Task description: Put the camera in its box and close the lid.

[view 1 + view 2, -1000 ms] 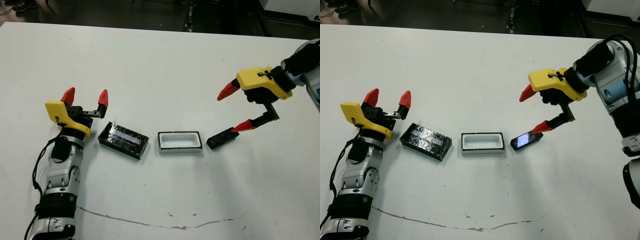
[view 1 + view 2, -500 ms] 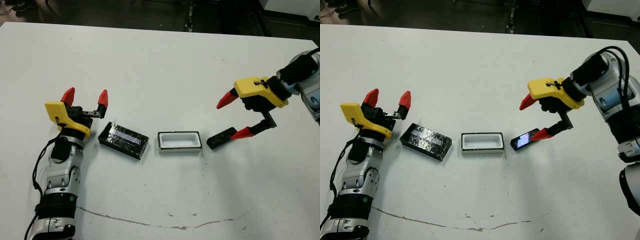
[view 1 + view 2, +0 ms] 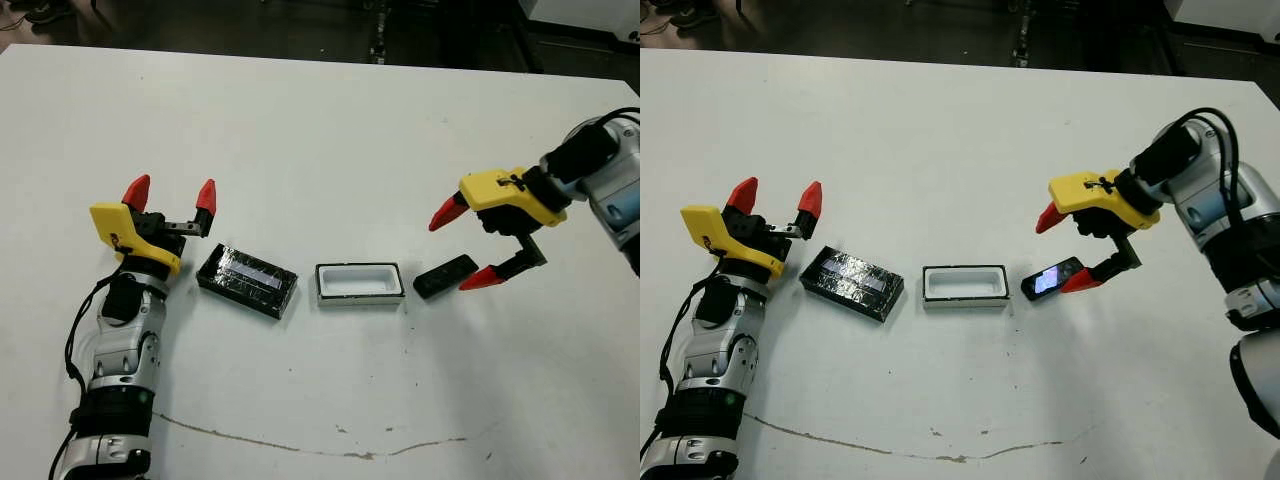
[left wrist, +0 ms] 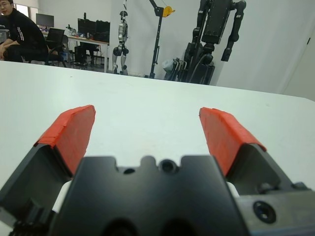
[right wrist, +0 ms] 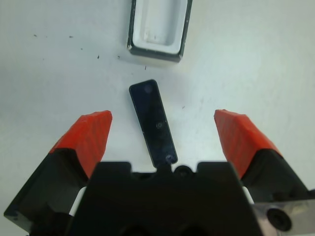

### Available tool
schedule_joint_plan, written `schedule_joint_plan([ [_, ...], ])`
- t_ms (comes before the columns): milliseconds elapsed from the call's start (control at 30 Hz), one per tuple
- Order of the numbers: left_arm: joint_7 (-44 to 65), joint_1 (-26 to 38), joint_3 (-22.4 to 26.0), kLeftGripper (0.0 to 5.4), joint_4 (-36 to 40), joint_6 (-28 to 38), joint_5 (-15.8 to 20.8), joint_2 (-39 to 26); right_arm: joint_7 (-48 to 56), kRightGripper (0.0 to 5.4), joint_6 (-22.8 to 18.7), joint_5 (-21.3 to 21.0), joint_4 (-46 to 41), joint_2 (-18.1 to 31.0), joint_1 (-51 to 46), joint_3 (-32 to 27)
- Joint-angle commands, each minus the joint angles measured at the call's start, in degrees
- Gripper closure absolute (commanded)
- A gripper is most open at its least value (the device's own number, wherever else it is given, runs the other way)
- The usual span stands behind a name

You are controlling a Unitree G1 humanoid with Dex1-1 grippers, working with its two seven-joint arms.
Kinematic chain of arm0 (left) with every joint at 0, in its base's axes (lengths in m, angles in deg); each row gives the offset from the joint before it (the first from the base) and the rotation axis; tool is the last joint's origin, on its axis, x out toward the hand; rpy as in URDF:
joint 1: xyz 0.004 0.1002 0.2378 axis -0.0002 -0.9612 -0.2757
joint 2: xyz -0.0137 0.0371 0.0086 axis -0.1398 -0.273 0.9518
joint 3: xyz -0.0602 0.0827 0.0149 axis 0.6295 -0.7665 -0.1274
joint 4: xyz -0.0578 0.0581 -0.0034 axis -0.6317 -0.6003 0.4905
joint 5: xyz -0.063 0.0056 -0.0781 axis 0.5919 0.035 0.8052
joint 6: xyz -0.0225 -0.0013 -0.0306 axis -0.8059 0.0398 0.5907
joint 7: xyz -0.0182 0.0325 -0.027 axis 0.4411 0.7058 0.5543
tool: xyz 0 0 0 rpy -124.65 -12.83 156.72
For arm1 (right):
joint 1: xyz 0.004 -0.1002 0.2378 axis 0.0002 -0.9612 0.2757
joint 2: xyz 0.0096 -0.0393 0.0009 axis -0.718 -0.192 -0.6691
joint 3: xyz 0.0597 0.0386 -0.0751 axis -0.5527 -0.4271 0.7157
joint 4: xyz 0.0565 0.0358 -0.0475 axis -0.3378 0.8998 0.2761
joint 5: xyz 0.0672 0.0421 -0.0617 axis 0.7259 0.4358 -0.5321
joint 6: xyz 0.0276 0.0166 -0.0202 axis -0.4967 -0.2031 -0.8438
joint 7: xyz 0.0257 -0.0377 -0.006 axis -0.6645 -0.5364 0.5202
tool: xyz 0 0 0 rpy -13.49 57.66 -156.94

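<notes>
The camera [image 3: 446,276], a small flat black device, lies on the table just right of the box [image 3: 359,283], a white-lined tray with a dark rim. The black lid [image 3: 248,280], with a pale strip along its middle, rests left of the box. My right gripper [image 3: 462,246] is open and hovers above the camera's right end, touching nothing. In the right wrist view the camera [image 5: 153,123] lies between the two red fingers [image 5: 90,137], with the box [image 5: 158,27] beyond. My left gripper [image 3: 171,194] stands open, apart from the lid, on its left.
A thin dark crack [image 3: 300,448] runs across the table near its front edge. In the left wrist view a seated person [image 4: 17,34] and robot stands [image 4: 211,39] show beyond the table's far edge.
My right gripper has come down and leftward, but its fingers are still above the camera. The left arm, lid, box and camera have not moved.
</notes>
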Motion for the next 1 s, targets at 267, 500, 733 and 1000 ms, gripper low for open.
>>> schedule_joint_plan([
  [267, 0.3, -0.47, 0.06, 0.0, -0.65, 0.15, -0.23, -0.09, 0.31, 0.03, -0.72, 0.2, 0.54, -0.42, -1.84, 0.18],
  [500, 0.26, -0.61, 0.08, 0.0, -0.44, 0.18, -0.16, 0.01, 0.31, 0.03, -2.38, 0.37, 0.33, -0.69, -2.91, -0.32],
  [733, 0.16, -0.6, 0.01, 0.0, -0.42, 0.07, -0.38, -0.13, 0.31, 0.03, -1.34, 0.25, -0.39, -0.59, -3.74, -0.33],
  [1000, 0.62, -0.41, 0.21, 0.0, -0.6, 0.17, 0.31, 0.04, 0.31, 0.03, -1.66, -0.76, -0.56, -1.13, -4.59, -1.22],
])
